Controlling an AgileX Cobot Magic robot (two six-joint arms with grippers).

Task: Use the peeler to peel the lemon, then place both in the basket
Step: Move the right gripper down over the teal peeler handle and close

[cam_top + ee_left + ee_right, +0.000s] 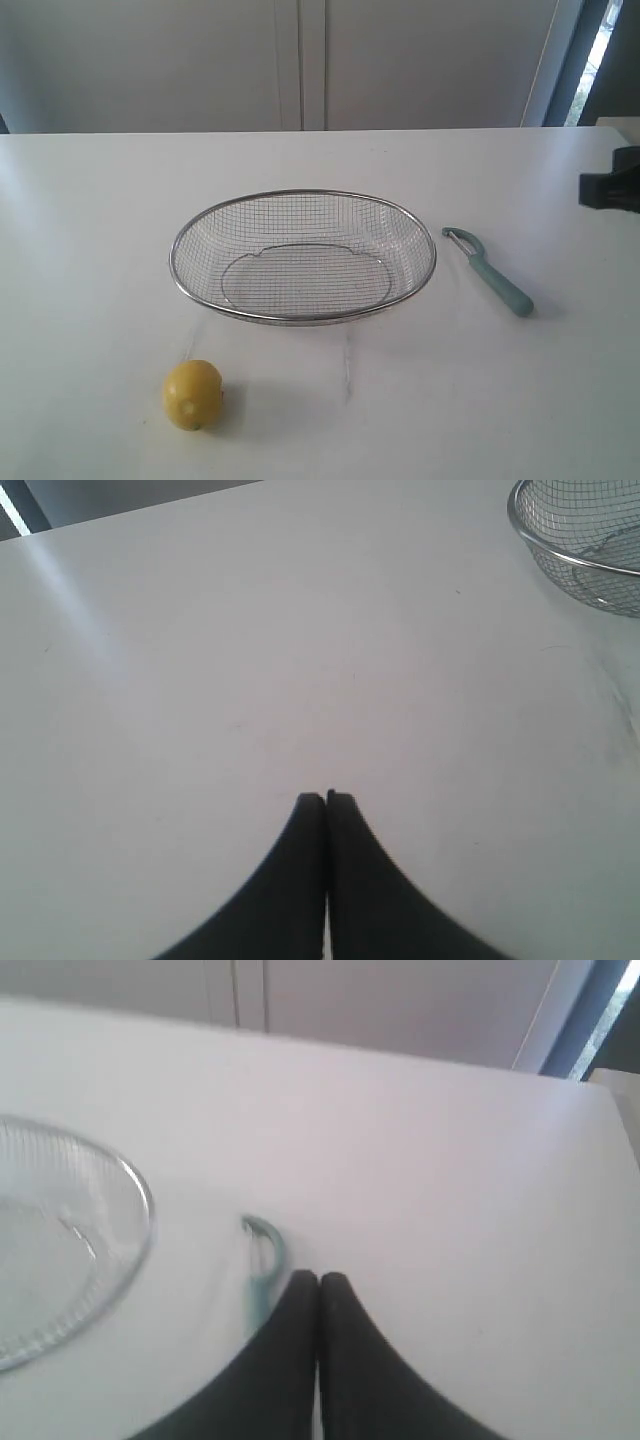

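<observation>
**Finding: no object taken up; both grippers closed and empty**

We record the scene from left to right. The left gripper (pixel 326 798) has its dark fingers pressed together with nothing between them, and it hangs over bare tabletop. The small round yellow lemon (pixel 192 394) sits at the near left of the table, well apart from that gripper's view. The wide shallow silver wire-mesh basket (pixel 300 320) stands at the centre and holds nothing. The slim peeler with the pale teal handle (pixel 495 275) lies just right of the basket, its metal blade loop pointing away from us. The right gripper (pixel 319 1278) is likewise clenched and empty, moving high above the table at the far right, well away from the peeler.

In our judgement the step in hand is the first pickup. The right jaws must part before descending and should close across the middle of the handle, leaving the blade free. The lemon may roll, so the left gripper should close around its widest part.

The white table (pixel 100 250) is smooth and matte. Behind it are a pale grey panelled wall (pixel 300 60) and a bright window strip (pixel 600 45) at the far right.
</observation>
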